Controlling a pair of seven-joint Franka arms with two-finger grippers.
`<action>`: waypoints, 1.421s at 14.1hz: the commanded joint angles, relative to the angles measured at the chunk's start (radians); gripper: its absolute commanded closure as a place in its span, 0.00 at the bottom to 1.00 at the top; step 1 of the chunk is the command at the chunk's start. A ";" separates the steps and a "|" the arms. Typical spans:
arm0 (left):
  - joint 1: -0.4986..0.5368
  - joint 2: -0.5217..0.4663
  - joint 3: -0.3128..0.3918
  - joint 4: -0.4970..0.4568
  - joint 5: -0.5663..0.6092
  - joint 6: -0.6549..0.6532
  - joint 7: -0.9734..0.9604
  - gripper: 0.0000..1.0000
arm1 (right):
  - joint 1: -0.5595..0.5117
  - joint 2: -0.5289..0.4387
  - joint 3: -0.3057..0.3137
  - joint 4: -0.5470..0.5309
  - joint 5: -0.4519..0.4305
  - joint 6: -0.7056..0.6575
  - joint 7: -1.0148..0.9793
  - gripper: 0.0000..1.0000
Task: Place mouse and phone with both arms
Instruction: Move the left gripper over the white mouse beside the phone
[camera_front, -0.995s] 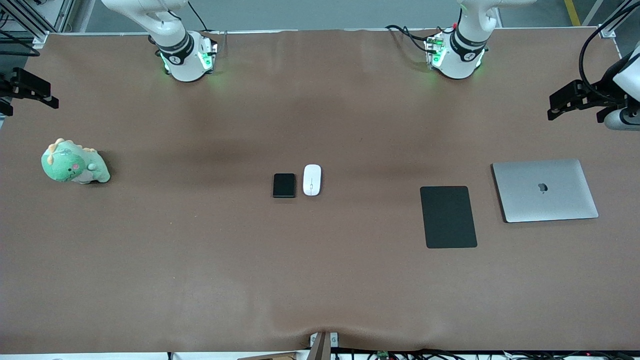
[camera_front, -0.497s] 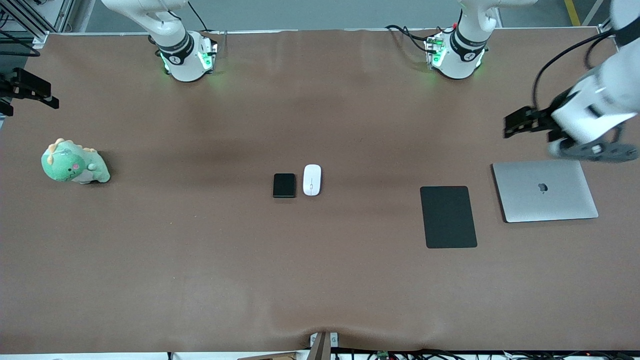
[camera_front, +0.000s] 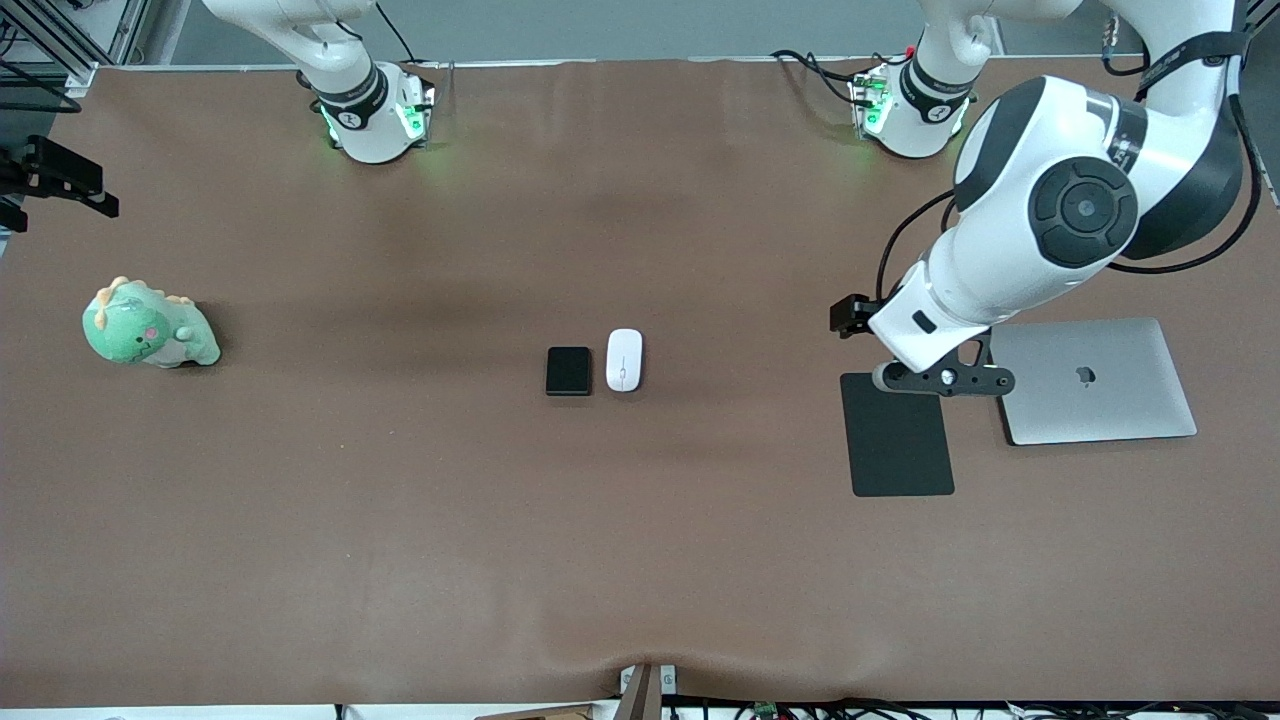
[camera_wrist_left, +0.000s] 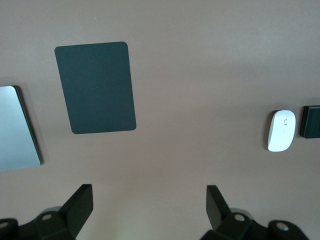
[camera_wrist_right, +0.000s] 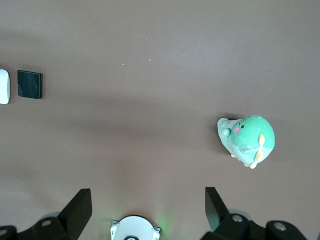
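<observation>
Risk first: pad (camera_front: 897, 433) nearest the front camera, laptop (camera_front: 1092, 380) beside it; left gripper (camera_wrist_left: 150, 207) over that pad, fingers wide apart, nothing held; could clip either on descent; phone (camera_front: 568, 370) and mouse (camera_front: 624, 359) nearly touching mid-table, so could nudge one while taking the other; right gripper (camera_wrist_right: 146, 210) over the table edge at the right arm's end, above the plush dinosaur (camera_front: 147, 324), spread wide, empty; no containers visible.

Your small white oval mouse (camera_front: 624, 360) and glossy black phone (camera_front: 568, 371) sit just beside each other; bare brown bench (camera_front: 400, 500) around both.
</observation>
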 joint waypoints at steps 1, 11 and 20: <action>0.006 -0.003 0.004 0.013 -0.007 -0.002 -0.011 0.00 | 0.007 0.016 -0.004 0.034 0.002 -0.024 -0.008 0.00; -0.101 0.057 0.004 0.014 -0.012 0.093 -0.160 0.00 | 0.002 0.030 -0.004 0.043 0.011 -0.026 -0.008 0.00; -0.357 0.288 0.012 0.016 0.022 0.479 -0.341 0.00 | 0.013 0.030 -0.004 0.045 0.003 -0.030 -0.008 0.00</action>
